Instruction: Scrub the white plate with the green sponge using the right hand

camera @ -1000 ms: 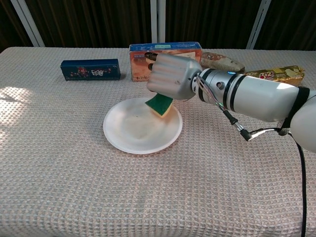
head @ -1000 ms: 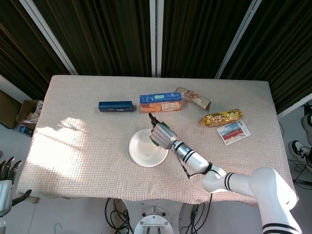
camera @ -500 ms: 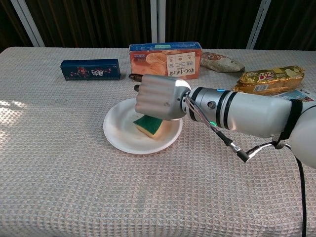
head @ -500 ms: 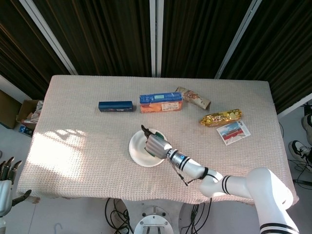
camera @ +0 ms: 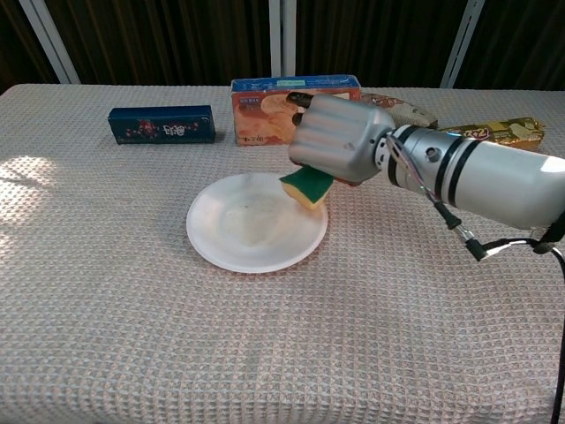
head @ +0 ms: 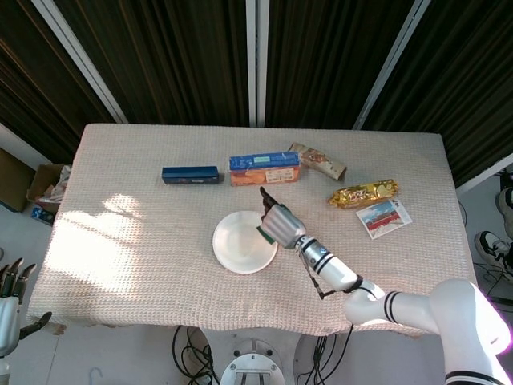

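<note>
Down at the lower left corner of the head view, the left hand (head: 10, 298) hangs off the table (head: 120, 265) edge, fingers apart and holding nothing. Up to the middle of the frame — the white plate (camera: 247, 234) sits on the woven cloth, and at its right rim the right hand (camera: 340, 141) has its fingers wrapped around the green sponge (camera: 307, 185), yellow underside tilted down onto the plate's edge. Further back, the orange biscuit box (camera: 282, 106) stands just behind the hand, the dark blue box (camera: 161, 124) off to its left. At the upper right lie a brown wrapper (head: 318, 160), a gold snack packet (head: 362, 193) and a small card (head: 383, 217).
</note>
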Controlling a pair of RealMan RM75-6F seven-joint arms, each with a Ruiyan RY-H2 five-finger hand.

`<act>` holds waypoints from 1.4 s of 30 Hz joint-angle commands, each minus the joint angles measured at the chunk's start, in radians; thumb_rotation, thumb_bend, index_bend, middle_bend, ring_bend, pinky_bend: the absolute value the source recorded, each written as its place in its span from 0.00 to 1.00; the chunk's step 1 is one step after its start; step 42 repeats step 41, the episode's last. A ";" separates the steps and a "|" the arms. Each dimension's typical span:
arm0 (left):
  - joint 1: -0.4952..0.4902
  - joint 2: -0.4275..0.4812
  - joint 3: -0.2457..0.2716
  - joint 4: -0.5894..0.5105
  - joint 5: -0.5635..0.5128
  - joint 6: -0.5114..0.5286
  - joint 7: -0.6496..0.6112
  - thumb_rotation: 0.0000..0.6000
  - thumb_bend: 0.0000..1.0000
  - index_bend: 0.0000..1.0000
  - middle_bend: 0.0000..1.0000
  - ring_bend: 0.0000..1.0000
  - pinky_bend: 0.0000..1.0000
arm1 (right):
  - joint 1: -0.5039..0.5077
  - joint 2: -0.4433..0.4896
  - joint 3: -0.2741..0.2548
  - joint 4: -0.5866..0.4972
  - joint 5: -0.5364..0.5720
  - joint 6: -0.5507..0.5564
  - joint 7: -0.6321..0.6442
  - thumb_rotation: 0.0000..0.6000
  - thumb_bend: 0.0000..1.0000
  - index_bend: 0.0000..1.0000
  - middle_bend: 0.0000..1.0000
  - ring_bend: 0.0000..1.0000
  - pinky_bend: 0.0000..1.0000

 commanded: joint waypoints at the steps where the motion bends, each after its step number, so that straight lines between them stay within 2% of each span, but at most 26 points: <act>1: -0.002 0.000 -0.001 -0.001 0.005 0.001 0.002 1.00 0.04 0.16 0.07 0.07 0.12 | -0.089 0.089 -0.054 -0.085 -0.001 0.061 0.068 1.00 0.37 0.54 0.43 0.21 0.00; 3: -0.005 0.001 -0.002 -0.006 0.009 0.002 0.006 1.00 0.04 0.16 0.07 0.07 0.12 | -0.119 0.108 -0.070 -0.098 0.017 0.064 0.085 1.00 0.37 0.47 0.39 0.20 0.00; 5: -0.009 0.001 -0.002 -0.013 0.016 0.003 0.013 1.00 0.04 0.16 0.07 0.07 0.12 | -0.137 0.116 -0.079 -0.101 0.042 0.052 0.099 1.00 0.38 0.35 0.34 0.16 0.00; 8: -0.013 0.002 -0.001 -0.023 0.026 0.005 0.025 1.00 0.04 0.16 0.07 0.07 0.12 | -0.152 0.119 -0.086 -0.093 0.063 0.040 0.102 1.00 0.37 0.09 0.21 0.07 0.00; 10: -0.014 0.003 -0.001 -0.027 0.027 0.005 0.031 1.00 0.04 0.16 0.07 0.07 0.12 | -0.165 0.127 -0.085 -0.105 0.058 0.053 0.124 1.00 0.34 0.01 0.12 0.02 0.00; 12: -0.015 0.004 -0.002 -0.031 0.026 0.005 0.034 1.00 0.04 0.16 0.07 0.07 0.12 | -0.179 0.142 -0.080 -0.127 0.041 0.080 0.156 1.00 0.28 0.00 0.06 0.00 0.00; 15: -0.017 0.007 -0.004 -0.037 0.028 0.007 0.039 1.00 0.04 0.16 0.07 0.07 0.12 | -0.214 0.194 -0.067 -0.186 0.000 0.154 0.225 1.00 0.25 0.00 0.04 0.00 0.00; 21: -0.019 0.011 -0.011 -0.041 0.021 0.010 0.034 1.00 0.04 0.16 0.07 0.07 0.12 | -0.337 0.369 -0.052 -0.328 -0.083 0.363 0.427 1.00 0.25 0.00 0.10 0.00 0.00; 25: -0.019 0.011 -0.019 -0.041 0.012 0.013 0.029 1.00 0.04 0.16 0.07 0.07 0.12 | -0.442 0.482 -0.074 -0.387 -0.142 0.500 0.552 1.00 0.25 0.00 0.15 0.00 0.00; 29: -0.019 0.010 -0.027 -0.047 0.002 0.017 0.025 1.00 0.04 0.16 0.07 0.07 0.12 | -0.560 0.570 -0.122 -0.417 -0.195 0.616 0.699 1.00 0.26 0.01 0.17 0.00 0.00; 36: -0.023 0.011 -0.030 -0.056 -0.003 0.011 0.035 1.00 0.04 0.16 0.07 0.07 0.12 | -0.712 0.587 -0.176 -0.386 -0.228 0.716 0.842 1.00 0.27 0.02 0.16 0.00 0.00; 42: -0.030 0.012 -0.026 -0.069 0.006 0.005 0.049 1.00 0.04 0.16 0.07 0.07 0.12 | -0.755 0.561 -0.170 -0.345 -0.252 0.730 0.886 1.00 0.27 0.03 0.16 0.00 0.00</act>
